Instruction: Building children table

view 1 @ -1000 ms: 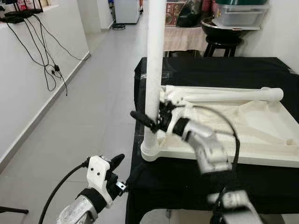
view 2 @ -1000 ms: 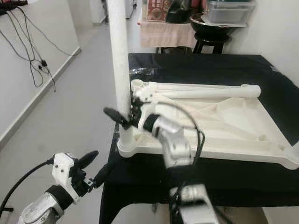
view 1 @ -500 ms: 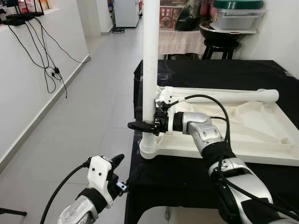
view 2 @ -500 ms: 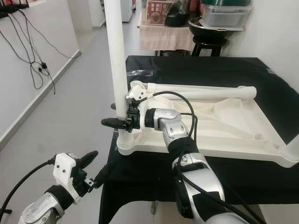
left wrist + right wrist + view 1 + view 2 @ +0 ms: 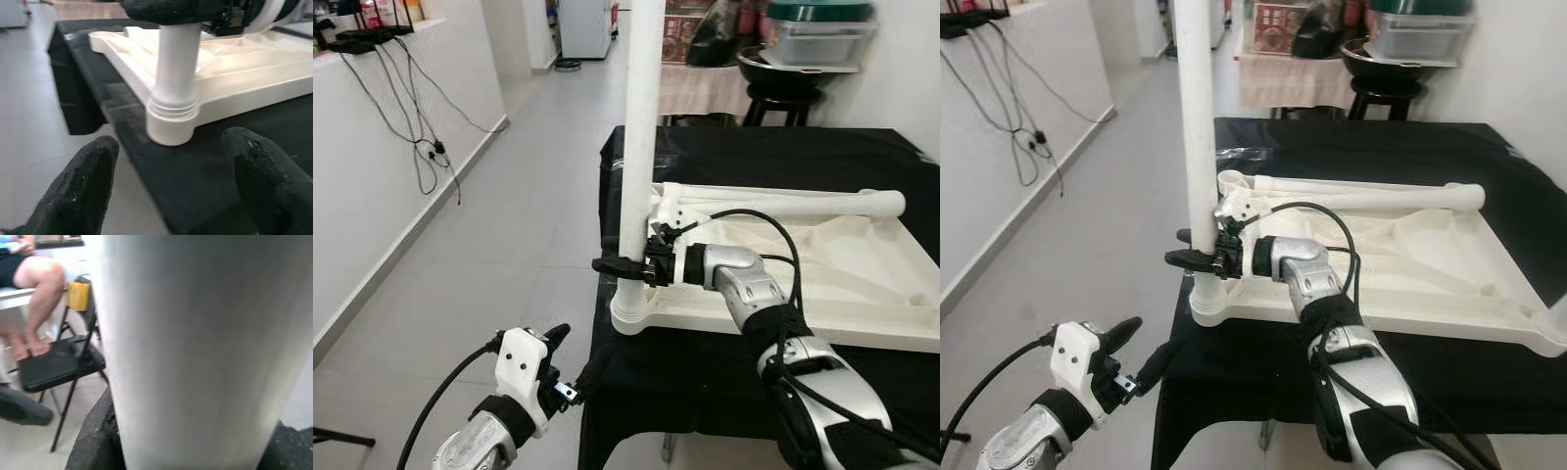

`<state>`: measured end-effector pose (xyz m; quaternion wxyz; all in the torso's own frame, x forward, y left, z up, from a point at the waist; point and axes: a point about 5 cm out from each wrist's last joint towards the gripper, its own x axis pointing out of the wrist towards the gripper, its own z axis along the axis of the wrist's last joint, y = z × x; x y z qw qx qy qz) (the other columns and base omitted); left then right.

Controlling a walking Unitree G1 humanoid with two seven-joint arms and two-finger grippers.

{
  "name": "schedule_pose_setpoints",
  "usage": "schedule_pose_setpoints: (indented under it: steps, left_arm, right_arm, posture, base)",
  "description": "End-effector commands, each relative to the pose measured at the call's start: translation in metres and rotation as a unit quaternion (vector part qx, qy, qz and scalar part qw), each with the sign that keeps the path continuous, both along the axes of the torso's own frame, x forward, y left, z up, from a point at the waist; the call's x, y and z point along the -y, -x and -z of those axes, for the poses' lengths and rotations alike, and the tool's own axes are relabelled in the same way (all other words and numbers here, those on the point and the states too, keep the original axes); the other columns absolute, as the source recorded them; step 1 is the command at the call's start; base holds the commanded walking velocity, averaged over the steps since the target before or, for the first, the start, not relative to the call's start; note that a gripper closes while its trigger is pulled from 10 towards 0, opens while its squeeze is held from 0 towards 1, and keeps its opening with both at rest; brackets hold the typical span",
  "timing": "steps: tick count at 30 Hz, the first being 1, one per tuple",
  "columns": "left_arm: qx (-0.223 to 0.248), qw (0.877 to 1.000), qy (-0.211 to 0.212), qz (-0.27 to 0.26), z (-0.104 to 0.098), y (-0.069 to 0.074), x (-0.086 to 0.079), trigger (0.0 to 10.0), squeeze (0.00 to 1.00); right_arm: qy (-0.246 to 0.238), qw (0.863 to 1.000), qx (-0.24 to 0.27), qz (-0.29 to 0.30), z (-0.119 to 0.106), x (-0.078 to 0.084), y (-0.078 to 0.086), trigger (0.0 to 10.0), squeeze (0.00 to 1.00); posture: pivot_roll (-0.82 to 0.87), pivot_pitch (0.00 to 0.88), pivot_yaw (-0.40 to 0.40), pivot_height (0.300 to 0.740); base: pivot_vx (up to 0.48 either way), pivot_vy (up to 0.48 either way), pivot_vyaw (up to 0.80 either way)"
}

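Note:
A white plastic tabletop [image 5: 783, 328] lies upside down on a black-draped table [image 5: 705, 387]. One white table leg [image 5: 641, 117] stands upright in the near-left corner socket [image 5: 171, 120]. My right gripper [image 5: 625, 264] is shut around this leg just above the socket, and black pads [image 5: 95, 440] press on both sides of the leg [image 5: 195, 347]. A second leg [image 5: 783, 203] lies flat along the tabletop's far side. My left gripper [image 5: 576, 351] hovers open, low off the table's front left corner, pointing at the socket, with nothing between its fingers [image 5: 83, 181].
Grey floor stretches to the left, bounded by a white wall with hanging cables [image 5: 421, 147]. Behind the table stand a dark stool with a bowl [image 5: 783, 83] and a plastic box [image 5: 818, 29]. A seated person's legs [image 5: 29, 328] and a black folding chair [image 5: 54, 362] are nearby.
My right gripper's wrist has turned from tilted to level while staying on the upright leg. The left gripper has not moved. The head view has shifted a little.

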<state>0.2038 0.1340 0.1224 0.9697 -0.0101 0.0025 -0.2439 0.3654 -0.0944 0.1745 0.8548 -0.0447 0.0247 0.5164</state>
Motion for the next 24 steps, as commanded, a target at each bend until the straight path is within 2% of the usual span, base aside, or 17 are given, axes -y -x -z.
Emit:
schedule_pose_setpoints:
  steps: [1, 2, 3, 4, 7, 10, 14, 15, 16, 17, 18, 19, 20, 21, 22, 23, 24]
  left_arm:
    - [0.019, 0.999, -0.029, -0.008, -0.006, 0.004, -0.004, 10.0, 0.00]
    - [0.019, 0.999, -0.029, -0.008, -0.006, 0.004, -0.004, 10.0, 0.00]
    - [0.037, 0.997, -0.061, -0.015, -0.010, 0.010, -0.006, 10.0, 0.00]
    - [0.038, 0.997, -0.070, -0.016, -0.010, 0.013, -0.004, 10.0, 0.00]
    - [0.037, 0.997, -0.073, -0.017, -0.010, 0.014, -0.003, 10.0, 0.00]
    - [0.043, 0.996, -0.074, -0.012, -0.011, 0.015, 0.000, 10.0, 0.00]
    - [0.044, 0.996, -0.072, -0.015, -0.011, 0.016, 0.000, 10.0, 0.00]
    - [0.042, 0.997, -0.066, -0.024, -0.008, 0.016, 0.000, 10.0, 0.00]
    - [0.038, 0.997, -0.052, -0.037, -0.006, 0.014, -0.001, 10.0, 0.00]
    - [0.035, 0.997, -0.044, -0.046, -0.004, 0.011, -0.002, 10.0, 0.00]
    - [0.035, 0.997, -0.044, -0.046, -0.004, 0.011, -0.002, 10.0, 0.00]
    - [0.034, 0.998, -0.036, -0.049, -0.003, 0.008, -0.001, 10.0, 0.00]
    - [0.034, 0.998, -0.036, -0.049, -0.003, 0.008, -0.001, 10.0, 0.00]
    - [0.035, 0.998, -0.036, -0.047, -0.003, 0.007, -0.001, 10.0, 0.00]
    - [0.035, 0.998, -0.033, -0.046, -0.002, 0.007, -0.001, 10.0, 0.00]
    - [0.035, 0.998, -0.033, -0.046, -0.002, 0.007, -0.001, 10.0, 0.00]
    - [0.035, 0.998, -0.030, -0.044, -0.002, 0.006, 0.000, 10.0, 0.00]
  right_arm:
    - [-0.015, 0.976, -0.029, 0.217, 0.012, 0.013, -0.002, 0.0, 0.00]
    - [-0.015, 0.976, -0.029, 0.217, 0.012, 0.013, -0.002, 0.0, 0.00]
    - [-0.007, 0.962, -0.068, 0.265, 0.037, -0.014, 0.059, 0.0, 0.00]
    - [0.001, 0.967, -0.067, 0.245, 0.040, -0.022, 0.073, 0.0, 0.00]
    - [0.011, 0.977, -0.062, 0.206, 0.042, -0.028, 0.079, 0.0, 0.00]
    - [0.017, 0.976, -0.043, 0.213, 0.036, -0.022, 0.064, 0.0, 0.00]
    - [0.016, 0.977, -0.038, 0.211, 0.034, -0.021, 0.060, 0.0, 0.00]
    - [0.018, 0.979, -0.040, 0.201, 0.032, -0.021, 0.056, 10.0, 0.00]
    - [-0.004, 0.984, -0.047, 0.173, 0.024, -0.027, 0.055, 10.0, 0.00]
    - [-0.018, 0.992, -0.037, 0.122, 0.011, -0.033, 0.052, 10.0, 1.00]
    - [-0.018, 0.992, -0.037, 0.122, 0.011, -0.033, 0.052, 10.0, 1.00]
    - [-0.032, 0.998, -0.018, 0.044, -0.010, -0.039, 0.056, 10.0, 1.00]
    - [-0.032, 0.998, -0.018, 0.044, -0.010, -0.039, 0.056, 10.0, 1.00]
    - [-0.033, 0.999, -0.009, 0.013, -0.016, -0.040, 0.057, 10.0, 1.00]
    - [-0.029, 0.998, 0.009, -0.047, -0.022, -0.039, 0.056, 10.0, 1.00]
    - [-0.029, 0.998, 0.009, -0.047, -0.022, -0.039, 0.056, 10.0, 1.00]
    - [-0.024, 0.994, 0.023, -0.100, -0.026, -0.036, 0.054, 10.0, 0.51]
  posture:
    - [0.01, 0.054, -0.004, 0.740]
    - [0.01, 0.054, -0.004, 0.740]
    - [-0.03, 0.068, 0.031, 0.740]
    - [-0.03, 0.065, 0.029, 0.740]
    - [-0.03, 0.065, 0.029, 0.740]
    - [-0.02, 0.067, 0.010, 0.740]
    - [-0.01, 0.071, 0.006, 0.740]
    - [-0.01, 0.069, 0.008, 0.740]
    - [-0.01, 0.067, 0.011, 0.740]
    - [-0.01, 0.065, 0.012, 0.740]
    - [-0.01, 0.065, 0.012, 0.740]
    - [-0.01, 0.061, 0.013, 0.740]
    - [-0.01, 0.061, 0.013, 0.740]
    - [-0.01, 0.061, 0.013, 0.740]
    - [0.00, 0.053, 0.014, 0.740]
    - [0.00, 0.053, 0.014, 0.740]
    - [0.00, 0.049, 0.013, 0.740]
  base:
    - [0.000, 0.000, 0.00]
    - [0.000, 0.000, 0.00]
    - [0.000, 0.000, 0.00]
    - [0.000, 0.000, 0.00]
    - [0.000, 0.000, 0.00]
    - [0.000, 0.000, 0.00]
    - [0.000, 0.000, 0.00]
    - [0.000, 0.000, 0.00]
    - [0.000, 0.000, 0.00]
    - [0.000, 0.000, 0.00]
    - [0.000, 0.000, 0.00]
    - [0.000, 0.000, 0.00]
    - [0.000, 0.000, 0.00]
    - [0.000, 0.000, 0.00]
    - [0.000, 0.000, 0.00]
    - [0.000, 0.000, 0.00]
    - [0.000, 0.000, 0.00]
